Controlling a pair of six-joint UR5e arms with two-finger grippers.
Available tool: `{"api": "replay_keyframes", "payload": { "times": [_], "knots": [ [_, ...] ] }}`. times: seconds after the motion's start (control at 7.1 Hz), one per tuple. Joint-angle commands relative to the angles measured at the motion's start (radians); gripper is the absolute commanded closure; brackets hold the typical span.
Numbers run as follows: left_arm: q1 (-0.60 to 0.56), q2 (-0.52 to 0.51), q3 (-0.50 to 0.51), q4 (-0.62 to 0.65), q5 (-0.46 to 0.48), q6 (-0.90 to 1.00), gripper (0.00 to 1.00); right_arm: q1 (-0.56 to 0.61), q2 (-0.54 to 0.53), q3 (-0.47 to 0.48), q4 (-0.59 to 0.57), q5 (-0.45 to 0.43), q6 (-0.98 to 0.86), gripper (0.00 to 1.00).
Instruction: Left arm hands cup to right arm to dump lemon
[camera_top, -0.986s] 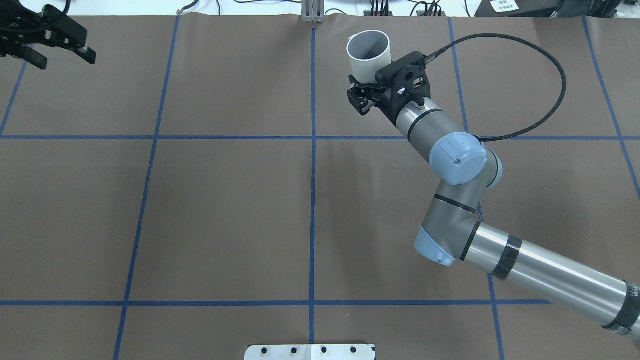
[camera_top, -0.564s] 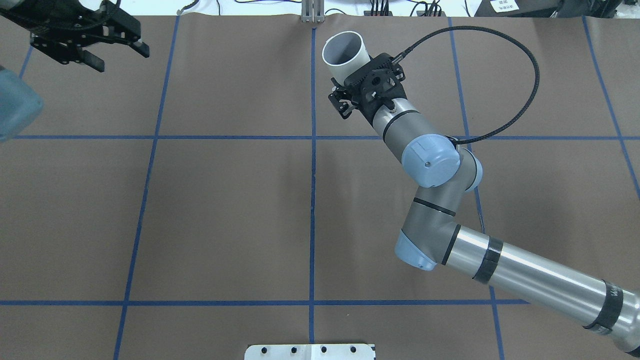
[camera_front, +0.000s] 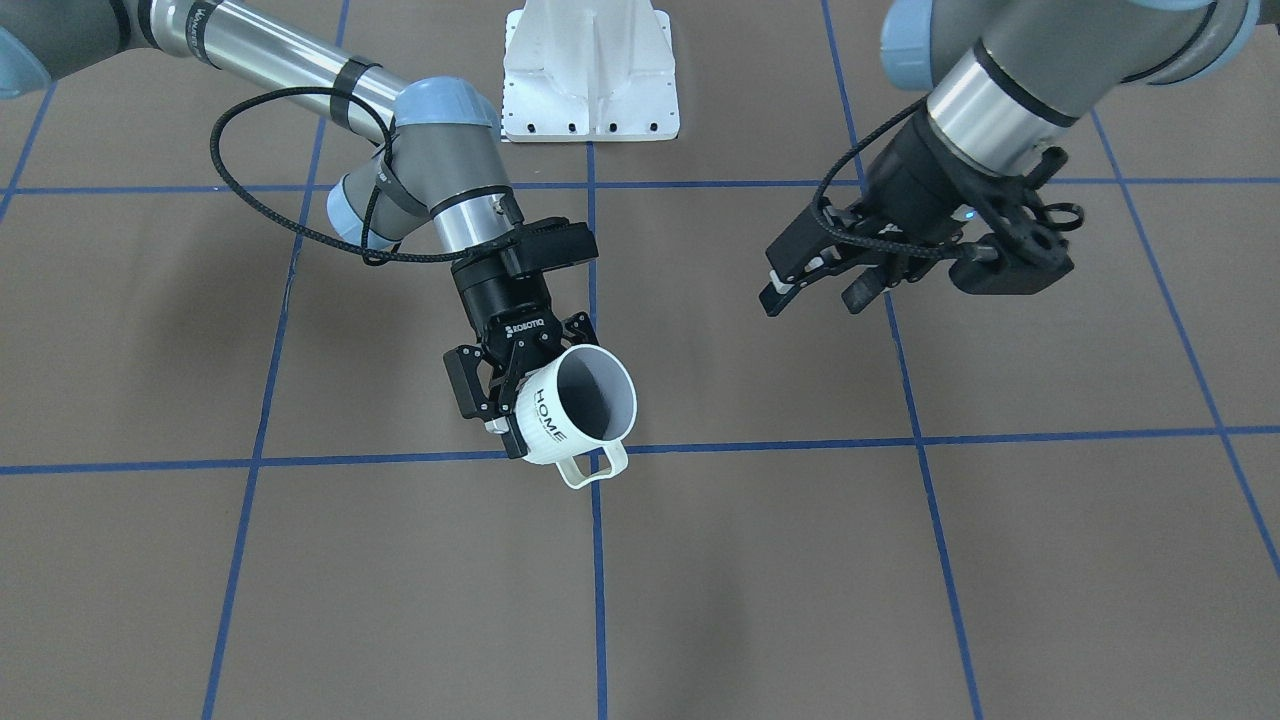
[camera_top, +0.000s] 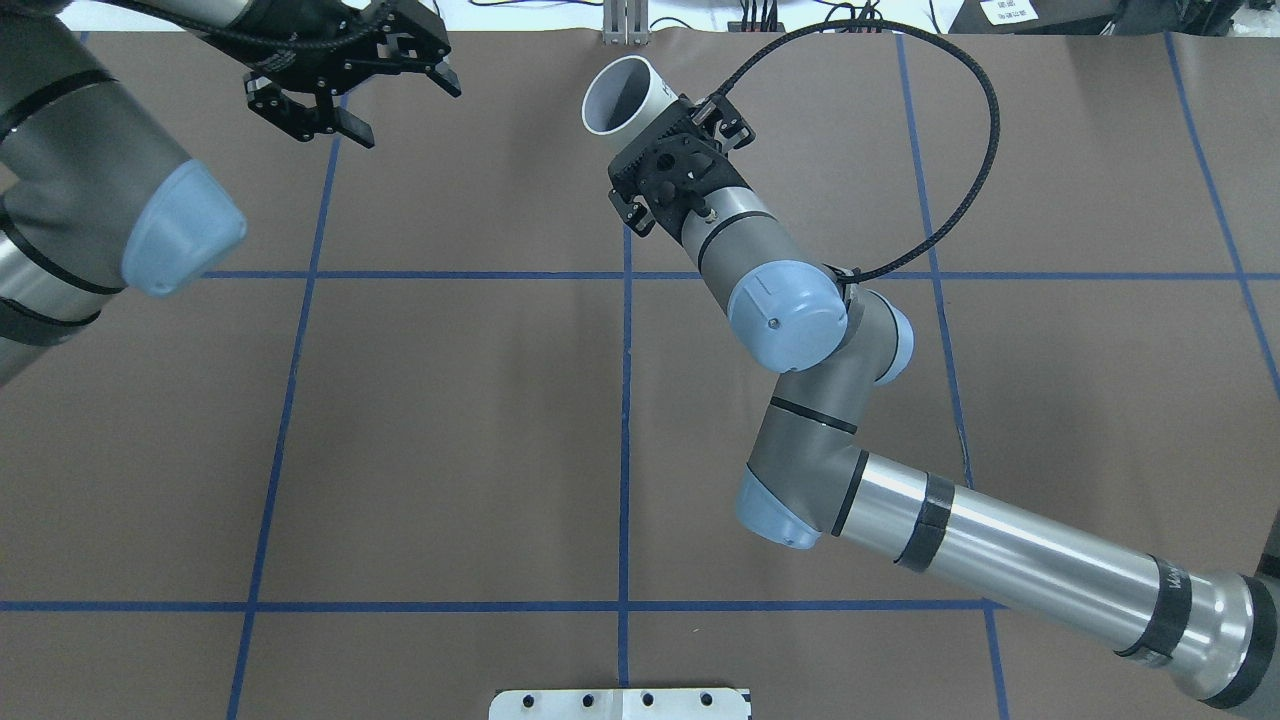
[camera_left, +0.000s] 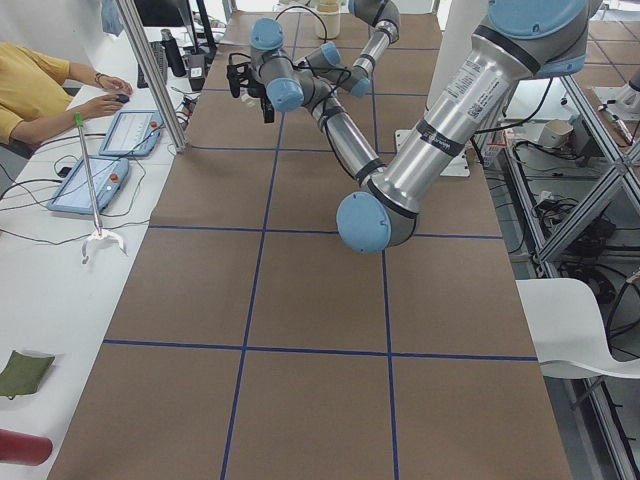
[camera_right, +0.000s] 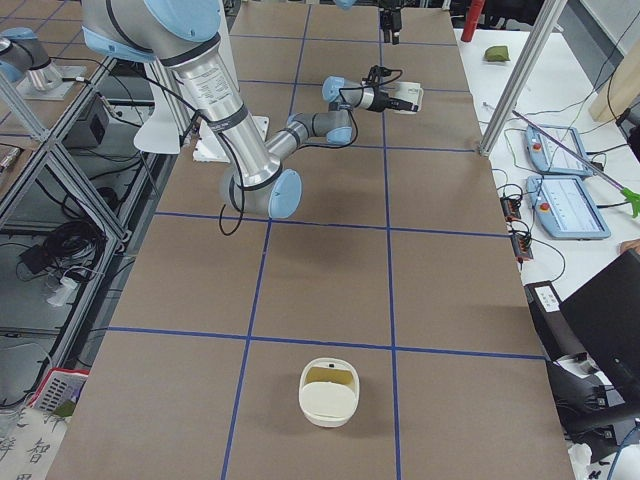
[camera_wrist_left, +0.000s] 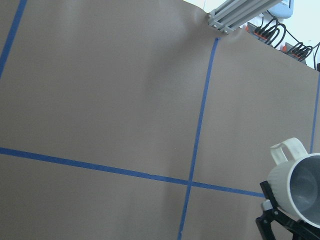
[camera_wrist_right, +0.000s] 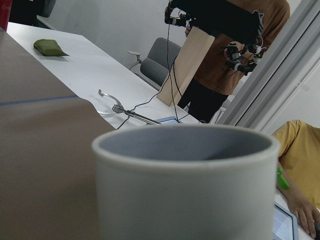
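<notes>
The cream cup (camera_front: 548, 420) with "HOME" on its side is held above the table, tilted, handle down and towards the front camera. My right gripper (camera_front: 512, 405) is shut on its body. The cup also shows at the far middle of the overhead view (camera_top: 625, 95), in the left wrist view (camera_wrist_left: 295, 185) and close up in the right wrist view (camera_wrist_right: 185, 195). Its grey inside looks empty; no lemon shows in it. My left gripper (camera_front: 810, 298) is open and empty, apart from the cup, to its left in the overhead view (camera_top: 405, 112).
The white base plate (camera_front: 590, 70) sits at the robot's side of the table. A white container (camera_right: 328, 390) with something yellowish inside stands at the table's right end. Operators and tablets (camera_right: 565, 205) are beyond the far edge.
My right arm has carried the cup leftward to the table's middle line. My left arm has swung in from the far left corner towards it, gripper still open.
</notes>
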Motion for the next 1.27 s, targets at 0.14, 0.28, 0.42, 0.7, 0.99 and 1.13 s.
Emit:
{"api": "replay_keyframes", "payload": {
  "times": [0.14,0.28,0.42,0.7,0.99,1.13],
  "knots": [
    [0.053,-0.053,0.046,-0.058,0.056,-0.092,0.00,-0.050,0.007,0.009,0.019,-0.109,0.016,1.00],
    [0.058,-0.074,0.058,-0.057,0.056,-0.097,0.00,-0.069,0.008,0.007,0.033,-0.156,0.026,1.00],
    [0.064,-0.076,0.059,-0.059,0.056,-0.102,0.00,-0.076,0.010,0.007,0.036,-0.161,0.042,1.00],
    [0.087,-0.094,0.059,-0.059,0.086,-0.117,0.10,-0.089,0.007,0.006,0.062,-0.172,0.070,1.00],
    [0.109,-0.105,0.068,-0.075,0.105,-0.117,0.47,-0.096,0.000,0.007,0.085,-0.172,0.069,1.00],
    [0.109,-0.107,0.081,-0.075,0.105,-0.116,0.48,-0.096,0.000,0.009,0.085,-0.171,0.069,1.00]
  ]
}}
